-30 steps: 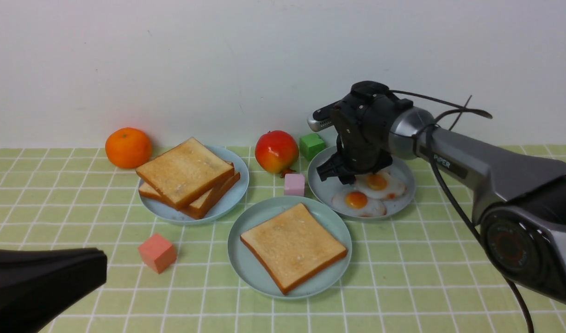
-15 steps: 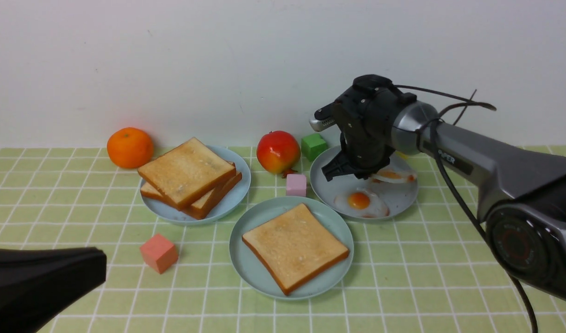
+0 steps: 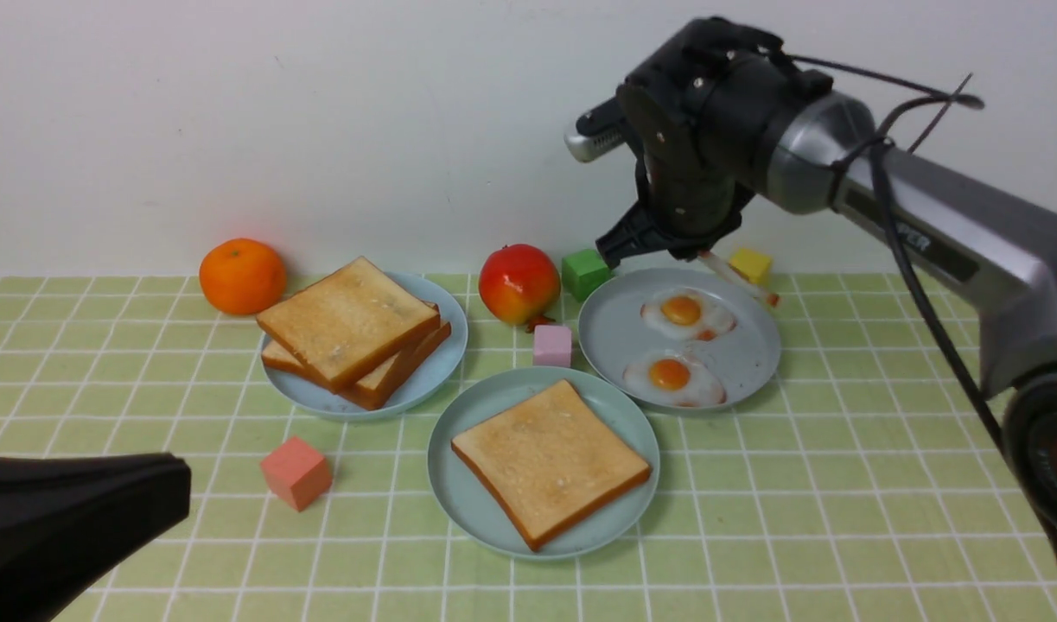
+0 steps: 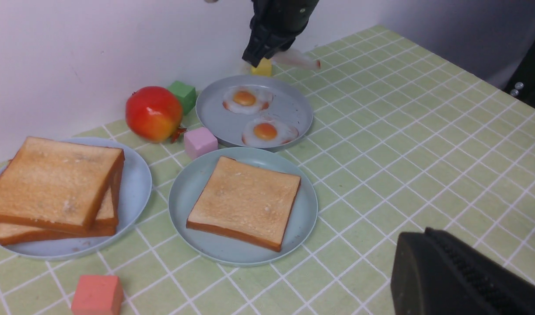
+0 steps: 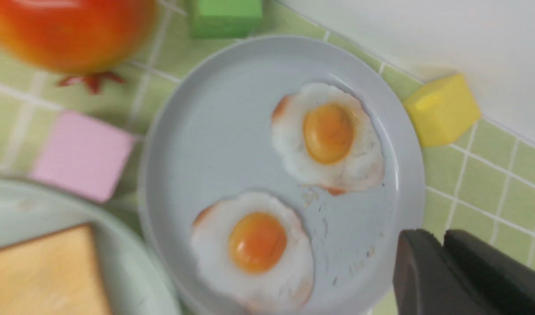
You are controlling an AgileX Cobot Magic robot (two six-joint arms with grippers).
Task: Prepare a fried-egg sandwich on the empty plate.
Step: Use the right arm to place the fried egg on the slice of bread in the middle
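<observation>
The empty plate (image 3: 485, 402), pale mint, carries one toast slice (image 3: 550, 462) at the table's middle. My right gripper (image 3: 697, 250) hangs high above the grey-blue egg plate (image 3: 614, 337), shut on a thin white fried egg (image 3: 740, 278) that droops edge-on out of its right side. In the left wrist view the same egg (image 4: 298, 60) sticks out under the black fingers. Two more eggs (image 3: 685, 315) (image 3: 673, 378) lie on that plate. My left gripper (image 3: 182, 492) is shut and holds nothing, high above the table at the near left.
A two-slice toast stack (image 3: 351, 328) sits on a bluer plate at the left. An orange (image 3: 241, 276), a red fruit (image 3: 518, 283) and a green cube (image 3: 584, 272) line the back wall. Pink (image 3: 551, 344), yellow (image 3: 751, 263) and salmon (image 3: 295, 472) cubes lie around.
My right gripper closed on the top egg and rose well above the plate with it, uncovering another egg underneath. The left arm has stayed put.
</observation>
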